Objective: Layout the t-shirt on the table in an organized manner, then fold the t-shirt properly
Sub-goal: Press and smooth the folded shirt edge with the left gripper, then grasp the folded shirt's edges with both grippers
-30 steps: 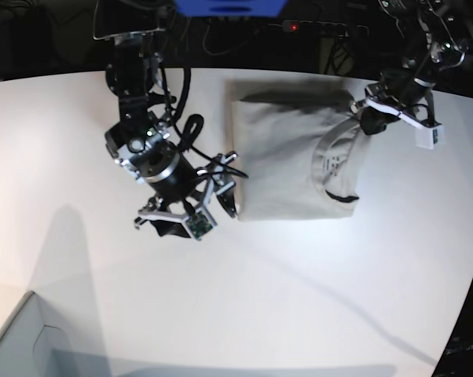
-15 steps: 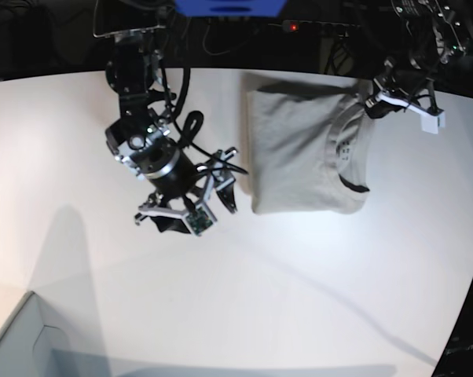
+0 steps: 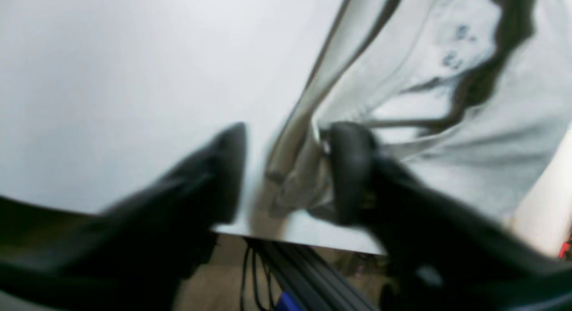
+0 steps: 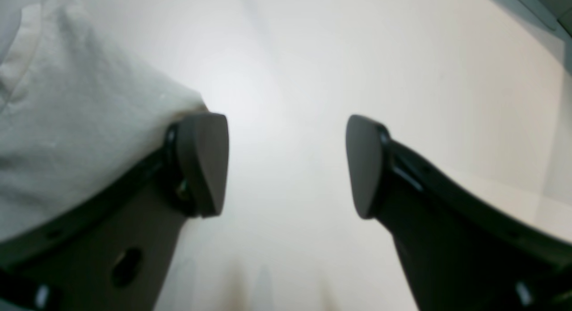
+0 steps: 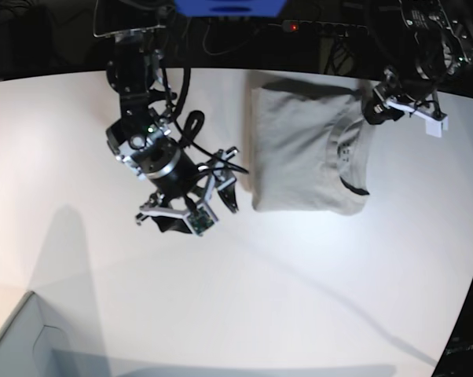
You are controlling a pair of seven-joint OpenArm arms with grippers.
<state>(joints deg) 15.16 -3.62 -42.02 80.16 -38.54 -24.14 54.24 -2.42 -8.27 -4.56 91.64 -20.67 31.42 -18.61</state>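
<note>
On the white table [image 5: 244,290] our folded t-shirt [image 5: 303,161] lies near the far edge. Its collar corner could lift and undo the fold if cloth snags as we pull away. Our left gripper [image 3: 286,177], at the shirt's far collar-side corner, has its jaws parted around bunched fabric. Our right gripper [image 4: 286,168] hovers beside the shirt's opposite edge, jaws wide and empty.

1. The t-shirt [image 5: 303,157] is soft, matt grey-beige cloth, with a ribbed collar at its 3 o'clock side.
2. The bench [image 5: 244,290] is smooth white, with a faint sheen.
3. The right gripper [image 4: 286,166] has matt dark plastic-looking jaws, smooth-faced.
4. The left gripper [image 3: 286,172] shows blurred black jaws; their finish cannot be told.
</note>
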